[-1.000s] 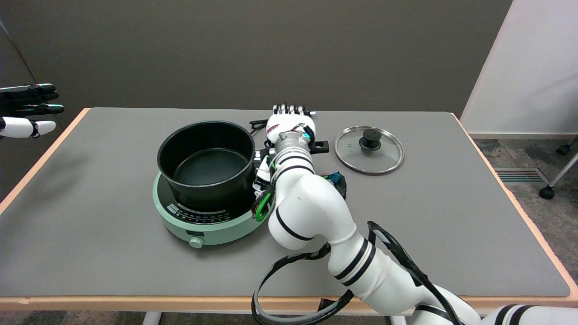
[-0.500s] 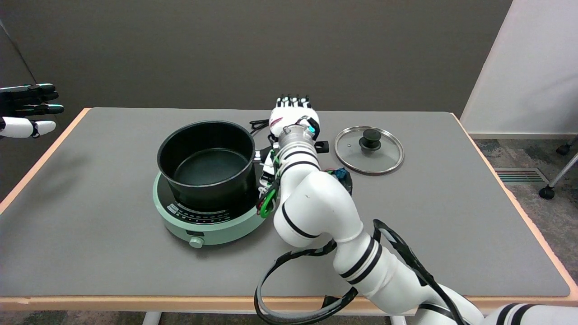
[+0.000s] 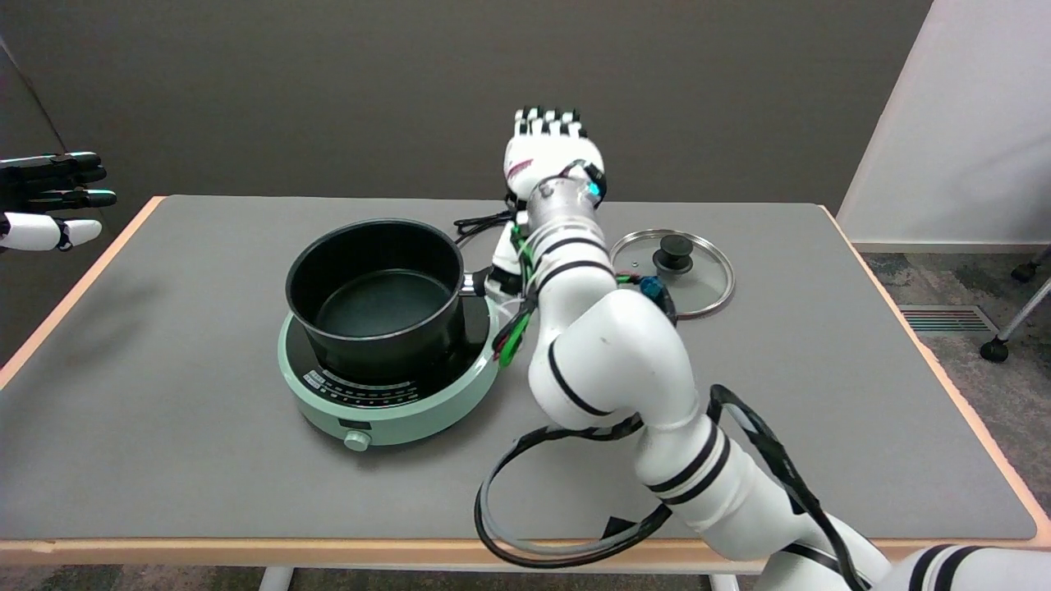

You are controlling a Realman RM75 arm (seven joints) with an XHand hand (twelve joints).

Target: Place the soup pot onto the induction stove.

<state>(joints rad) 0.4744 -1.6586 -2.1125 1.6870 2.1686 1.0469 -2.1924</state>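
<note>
The black soup pot (image 3: pixel 379 302) stands upright on the pale green induction stove (image 3: pixel 386 413), left of the table's middle. Its handle points right and is mostly hidden behind my right forearm; only the metal stub (image 3: pixel 471 284) by the pot wall shows. My right hand (image 3: pixel 552 154) is raised in the air behind and to the right of the pot, well above the table, its back toward the camera. It holds nothing and touches neither the pot nor the handle. The fingers point away from the camera, so only their backs show.
A glass lid (image 3: pixel 699 283) with a black knob lies flat to the right of my arm. The stove's black cable (image 3: pixel 479 222) trails behind the pot. The idle left hand (image 3: pixel 49 197) hangs at the upper left. The table's orange edge (image 3: pixel 246 552) runs along the near side.
My right hand has risen up and slightly right, away from the table. The pot stays still on the stove.
</note>
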